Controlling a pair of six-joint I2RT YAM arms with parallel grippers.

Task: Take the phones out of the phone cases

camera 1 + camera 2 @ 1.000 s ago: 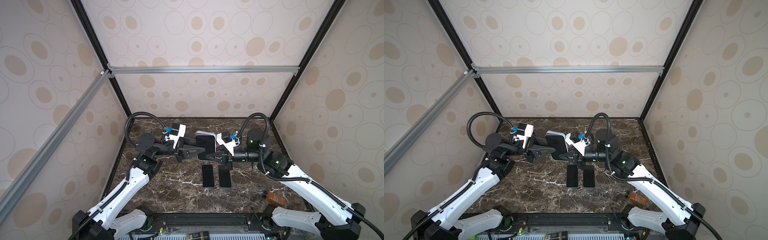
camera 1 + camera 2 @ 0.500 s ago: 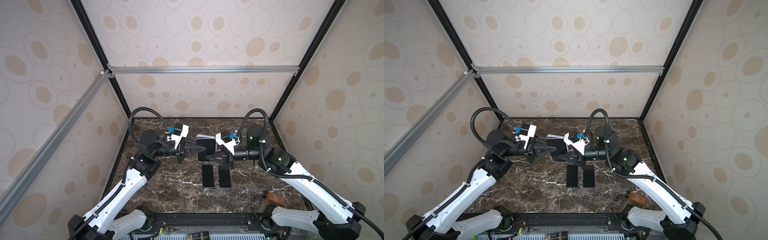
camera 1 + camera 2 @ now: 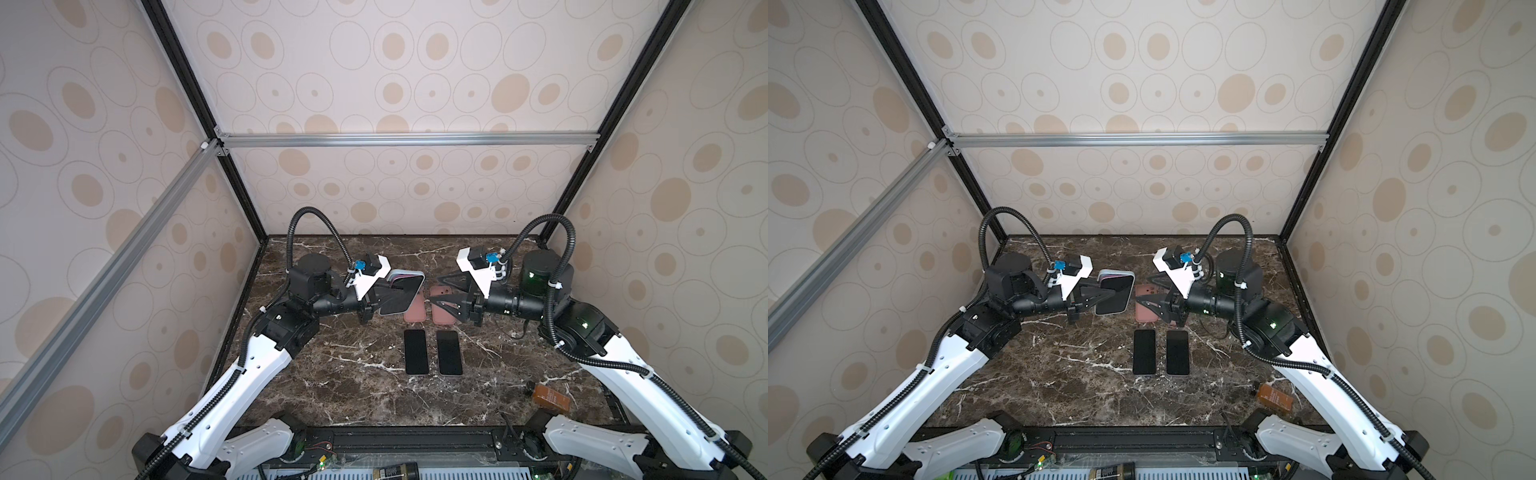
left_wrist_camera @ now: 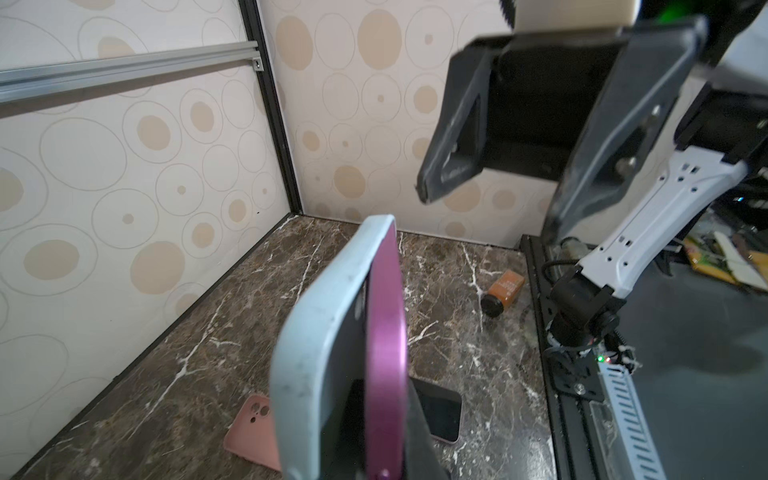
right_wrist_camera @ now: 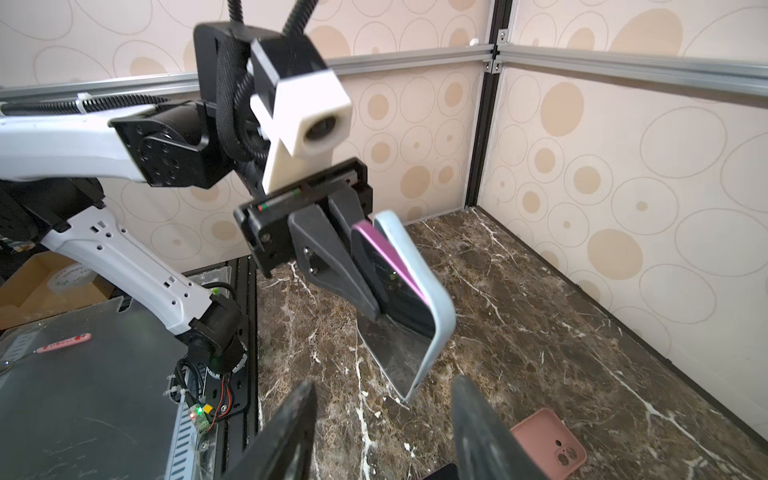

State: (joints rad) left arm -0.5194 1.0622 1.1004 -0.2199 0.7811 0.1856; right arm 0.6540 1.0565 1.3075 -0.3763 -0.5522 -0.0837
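Horizontally outstretched, left fingers (image 3: 392, 298) clamp phone (image 3: 412, 286) (aloft).

Held above the rear of the marble table (image 3: 332, 395): one phone (image 3: 411, 284) in a pale phone case (image 3: 405, 274), clamped by the left gripper (image 3: 404, 296), with the right gripper (image 3: 435, 290) facing it just beside, jaws spread and empty. Lying flat beneath them: a pink case (image 3: 414, 312) beside a second pink case (image 3: 440, 319). Nearer the camera: a dark phone (image 3: 416, 352) beside a second dark phone (image 3: 449, 353), and an amber bottle (image 3: 550, 397) well apart at the right front.

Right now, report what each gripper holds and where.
Left gripper pinches the phone and its blue case together, screen against back. Right gripper holds nothing.
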